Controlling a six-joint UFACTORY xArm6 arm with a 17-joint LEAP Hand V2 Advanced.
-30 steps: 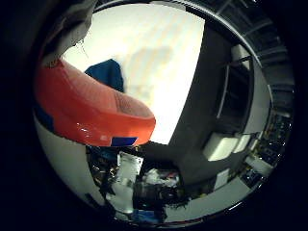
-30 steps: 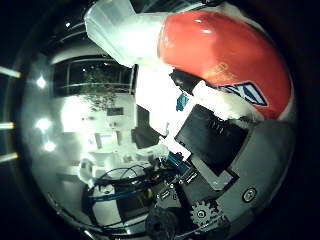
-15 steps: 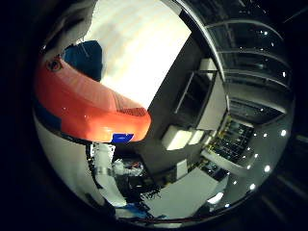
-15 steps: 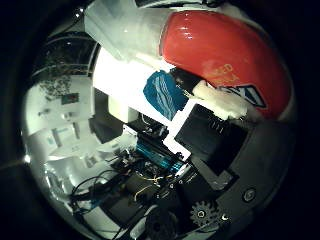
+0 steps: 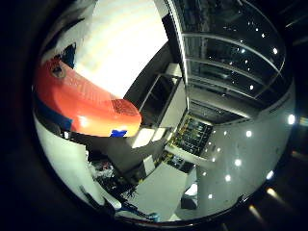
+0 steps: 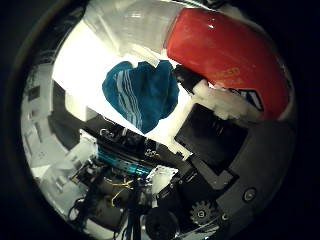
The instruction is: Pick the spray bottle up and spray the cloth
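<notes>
My hand is shut on the spray bottle, a red-orange bottle with a white spray head, pressed close against the palm. A white finger lies across the bottle's side. The blue cloth lies crumpled on the white table, beyond the spray head and away from the bottle. In the right little finger side palm view the bottle's orange body fills the near side, with the white tabletop behind it and a sliver of the blue cloth at the bottle's edge.
Dark equipment and racks stand past the table's edge. A ceiling with beams and lights and shelving show in the right little finger side palm view.
The hand has swung with the bottle still in it. The thumb side view now faces the white table, where the cloth looks much larger than half a second ago.
</notes>
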